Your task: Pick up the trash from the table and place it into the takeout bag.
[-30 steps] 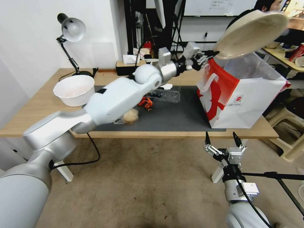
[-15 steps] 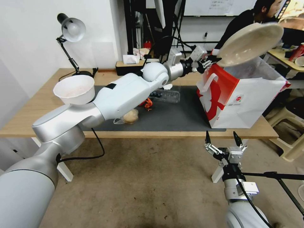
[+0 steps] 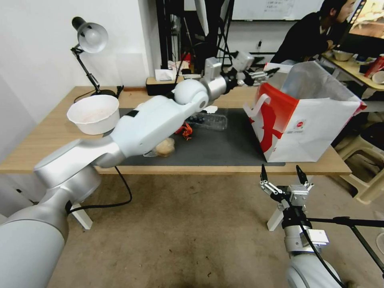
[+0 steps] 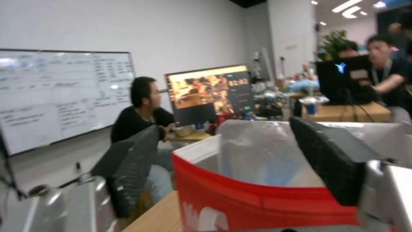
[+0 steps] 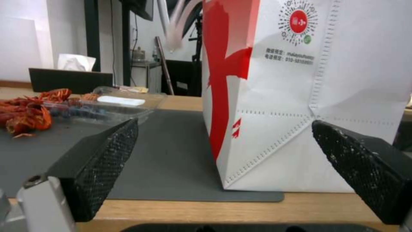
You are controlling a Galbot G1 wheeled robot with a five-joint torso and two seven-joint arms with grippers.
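Takeout bag [image 5: 343, 96]: "010-58103507"-ish, QR logo.

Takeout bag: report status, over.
Left gripper open, empty, at takeout bag rim. Right gripper open, parked below table edge. Red shells, bagged lump on table. Nothing blocking.

Left arm hides part of mat [image 3: 224, 146]; bag [image 3: 312, 120] contents unseen.

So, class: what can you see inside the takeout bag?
Inside the takeout bag, a clear plastic liner shows against the far wall. Its walls hide the bottom, so any contents cannot be seen.
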